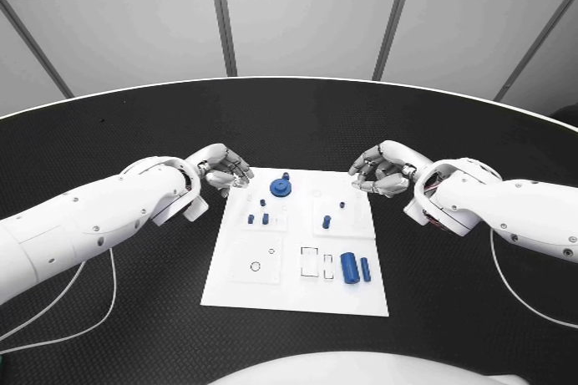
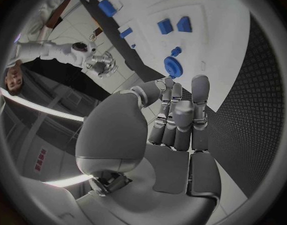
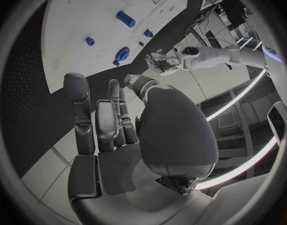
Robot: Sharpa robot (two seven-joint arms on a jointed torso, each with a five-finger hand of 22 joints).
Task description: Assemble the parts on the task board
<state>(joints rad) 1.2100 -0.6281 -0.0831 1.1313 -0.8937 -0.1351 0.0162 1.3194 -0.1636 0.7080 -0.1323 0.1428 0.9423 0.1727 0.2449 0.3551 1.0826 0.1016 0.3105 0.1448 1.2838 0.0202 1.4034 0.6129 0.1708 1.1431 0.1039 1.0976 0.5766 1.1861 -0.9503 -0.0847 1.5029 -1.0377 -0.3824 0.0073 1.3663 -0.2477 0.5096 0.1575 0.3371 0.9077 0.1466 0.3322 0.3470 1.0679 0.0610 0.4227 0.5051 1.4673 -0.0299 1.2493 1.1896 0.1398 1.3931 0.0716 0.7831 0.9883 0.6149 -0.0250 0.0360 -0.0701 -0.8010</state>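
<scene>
Closest to you in the head view lies the near edge of the task board (image 1: pixel 295 306), a white plate lying lengthwise on the black table (image 1: pixel 120 335). Toward that near end you see a thick blue cylinder (image 1: pixel 348 267) lying flat with a thinner blue bar (image 1: pixel 365 270) just beside it, next to a few outlined recesses. Farther up the plate, small blue pegs (image 1: pixel 258 220) stand in a cluster on the left half, and two more blue pegs (image 1: pixel 327 222) on the right half. At the far end of the board you find a blue gear (image 1: pixel 281 187), close to your left hand (image 1: pixel 220 169). That hand sits at the far left corner of the board, fingers curled inward with nothing between them; the left wrist view shows its fingers (image 2: pixel 181 116) folded over the palm, with the gear beyond the fingertips and apart from them. Your right hand (image 1: pixel 383 169) hangs by the far right corner of the board, fingers likewise curled in on nothing, confirmed by the right wrist view.
</scene>
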